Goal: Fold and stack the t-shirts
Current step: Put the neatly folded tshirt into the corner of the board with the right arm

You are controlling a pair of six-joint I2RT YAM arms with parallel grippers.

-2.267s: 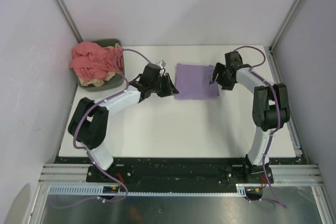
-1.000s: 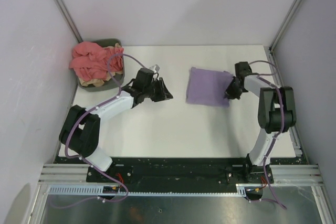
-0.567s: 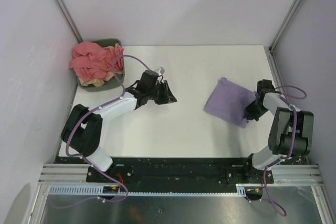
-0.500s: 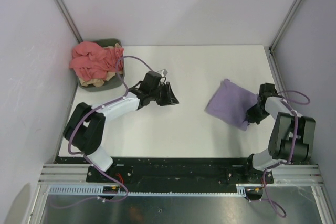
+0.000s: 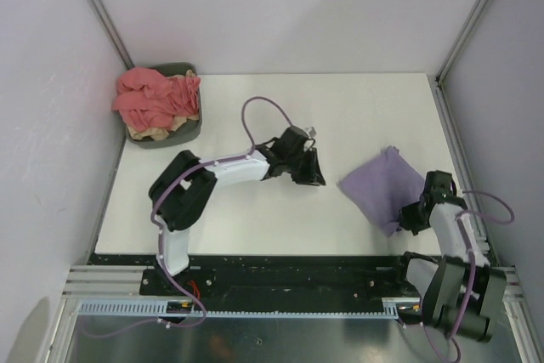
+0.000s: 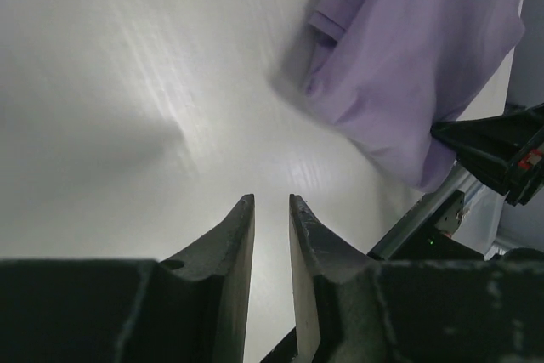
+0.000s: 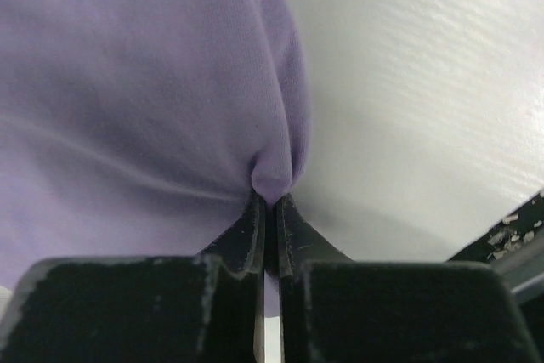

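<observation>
A folded lavender t-shirt (image 5: pixel 381 184) lies on the white table at the right, near the front edge. My right gripper (image 5: pixel 414 215) is shut on its near right corner. In the right wrist view the cloth (image 7: pixel 127 82) bunches into a small fold pinched at that gripper (image 7: pixel 272 200). My left gripper (image 5: pixel 314 174) hovers mid-table, left of the shirt and apart from it. In the left wrist view it (image 6: pixel 270 207) stands narrowly open with only bare table in the gap, and the lavender t-shirt (image 6: pixel 416 57) lies ahead. Salmon-pink t-shirts (image 5: pixel 153 98) and a tan one (image 5: pixel 158 133) are heaped in the bin.
The dark grey-green bin (image 5: pixel 189 129) stands at the table's back left corner. Aluminium frame rails (image 5: pixel 459 159) run along the right edge close to the right arm. White walls enclose the back and both sides.
The right gripper has dragged the lavender t-shirt from the back middle to the right and toward the front edge, turning it. The left arm has stretched rightward to mid-table.
</observation>
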